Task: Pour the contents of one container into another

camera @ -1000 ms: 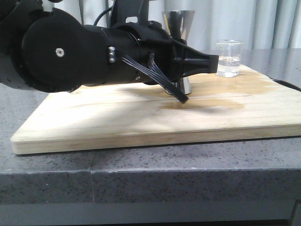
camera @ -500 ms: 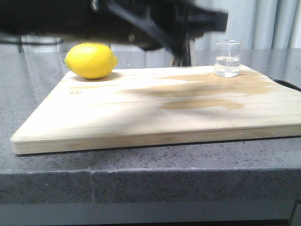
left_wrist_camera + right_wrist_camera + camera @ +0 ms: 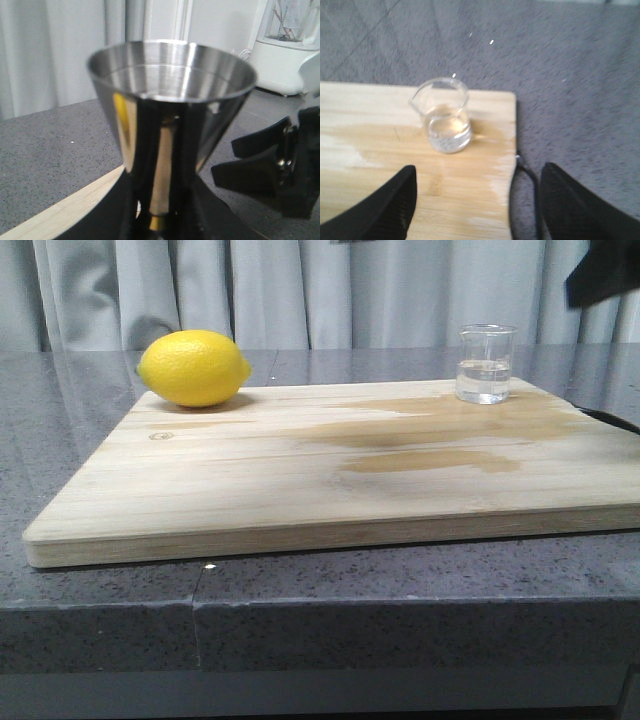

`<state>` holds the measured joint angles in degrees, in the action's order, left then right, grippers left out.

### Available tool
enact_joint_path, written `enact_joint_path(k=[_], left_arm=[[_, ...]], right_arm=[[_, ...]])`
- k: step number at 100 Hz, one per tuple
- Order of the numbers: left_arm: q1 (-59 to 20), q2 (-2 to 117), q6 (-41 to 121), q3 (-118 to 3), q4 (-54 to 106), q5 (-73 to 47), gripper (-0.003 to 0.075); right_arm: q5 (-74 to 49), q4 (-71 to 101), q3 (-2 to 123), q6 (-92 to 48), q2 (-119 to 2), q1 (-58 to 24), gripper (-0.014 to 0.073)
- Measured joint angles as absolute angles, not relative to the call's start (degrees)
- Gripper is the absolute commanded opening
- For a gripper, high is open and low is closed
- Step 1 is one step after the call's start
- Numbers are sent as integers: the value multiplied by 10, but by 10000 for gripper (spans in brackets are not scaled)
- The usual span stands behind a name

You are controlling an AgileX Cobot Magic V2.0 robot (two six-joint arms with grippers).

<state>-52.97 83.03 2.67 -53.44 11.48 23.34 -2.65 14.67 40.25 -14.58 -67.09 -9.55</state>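
Note:
The steel jigger (image 3: 170,105) fills the left wrist view, lifted above the board's edge and out of the front view. My left gripper (image 3: 162,205) is shut on its narrow waist by the gold band. The glass beaker (image 3: 486,363) stands upright on the far right of the wooden board (image 3: 300,490), partly filled with clear liquid. In the right wrist view the beaker (image 3: 445,120) sits ahead of my right gripper (image 3: 477,200), which is open and apart from it. The right gripper's black fingers (image 3: 270,170) show beside the jigger.
A yellow lemon (image 3: 194,368) lies at the board's far left. Damp stains (image 3: 430,435) mark the wood near the beaker. A black cable (image 3: 527,172) runs along the board's right edge. A white blender (image 3: 290,45) stands behind. A dark arm part (image 3: 605,275) hangs at top right.
The left arm has risen out of the front view, taking the jigger off the board and uncovering the lemon. A dark part of the right arm now shows at the top right.

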Motion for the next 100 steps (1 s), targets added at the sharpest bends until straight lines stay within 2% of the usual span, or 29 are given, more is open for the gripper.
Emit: enact_joint_path(k=[30,100], left_arm=[[-530,826,27,-534,115,223,-19],[-530,825,27,-534,115,220,-19]], right_arm=[[167,128,321,-146,-717,-148,468],[377,68,311,-93,-862,-159,468]])
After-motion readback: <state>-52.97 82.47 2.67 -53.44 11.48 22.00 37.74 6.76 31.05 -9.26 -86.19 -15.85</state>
